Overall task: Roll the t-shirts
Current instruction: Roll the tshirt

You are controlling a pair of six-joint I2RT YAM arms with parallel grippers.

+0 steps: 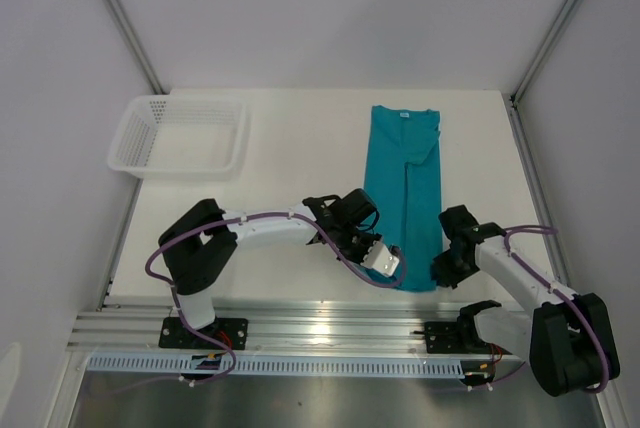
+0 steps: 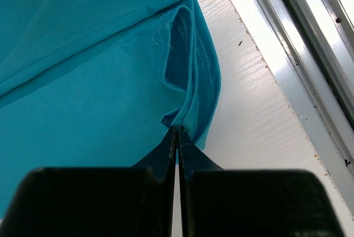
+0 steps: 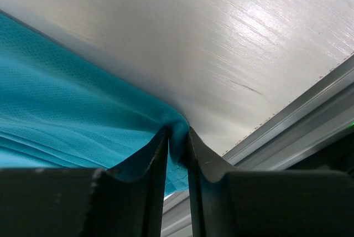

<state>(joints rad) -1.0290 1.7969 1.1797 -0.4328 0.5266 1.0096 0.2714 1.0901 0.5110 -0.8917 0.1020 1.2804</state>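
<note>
The only label in sight is a small white neck tag (image 1: pixel 405 115) inside the collar of the teal t-shirt (image 1: pixel 403 183), and its print is too small to read. The t-shirt lies folded into 1 long narrow strip on the white table (image 1: pixel 290 168), to the right of the white mesh basket (image 1: pixel 180 134). Its collar sits level with the basket and its hem reaches nearer the arm bases than the basket does. The left gripper (image 2: pixel 177 134) has its 2 fingers pressed tight together, pinching a bunched corner of the hem. The right gripper (image 3: pixel 177 137), farther right of the basket, is nearly closed, with a fold of the teal hem caught between its fingers.
</note>
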